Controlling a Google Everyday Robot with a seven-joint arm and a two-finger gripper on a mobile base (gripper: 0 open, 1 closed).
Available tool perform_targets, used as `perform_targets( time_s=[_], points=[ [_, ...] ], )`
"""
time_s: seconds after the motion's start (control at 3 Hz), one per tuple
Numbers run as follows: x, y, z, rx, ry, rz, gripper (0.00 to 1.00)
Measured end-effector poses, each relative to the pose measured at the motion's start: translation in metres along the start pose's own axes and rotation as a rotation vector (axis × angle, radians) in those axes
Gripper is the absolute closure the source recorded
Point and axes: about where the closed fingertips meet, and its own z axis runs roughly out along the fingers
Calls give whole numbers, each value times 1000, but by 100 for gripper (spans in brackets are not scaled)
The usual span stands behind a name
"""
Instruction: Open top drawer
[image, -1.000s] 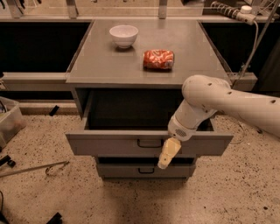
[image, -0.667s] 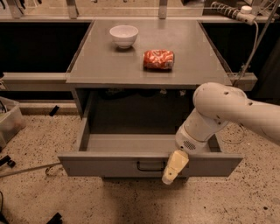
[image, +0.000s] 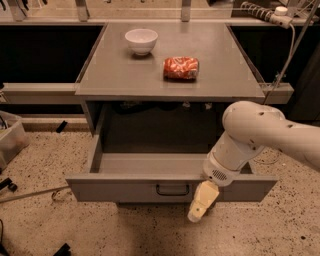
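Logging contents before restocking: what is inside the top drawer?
In the top drawer bare grey floor shows, with some small things at the back. The arm covers its right front corner, and the gripper hangs before the front panel, right of the handle.

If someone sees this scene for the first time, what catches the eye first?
The top drawer stands wide open under the grey tabletop. The claw of the white arm hangs before its front, just right of the black handle. On the tabletop sit a white bowl and a red can.
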Motion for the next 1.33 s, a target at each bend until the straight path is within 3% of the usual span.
perform_targets(
  time_s=[0.33,0.67,1.0,1.33],
  points=[
    [16,24,-3,-13,3,39,0],
    [42,64,-14,-10,7,104,0],
    [40,64,-13,-16,4,101,0],
    [50,81,-7,-72,-19,148,0]
  ],
)
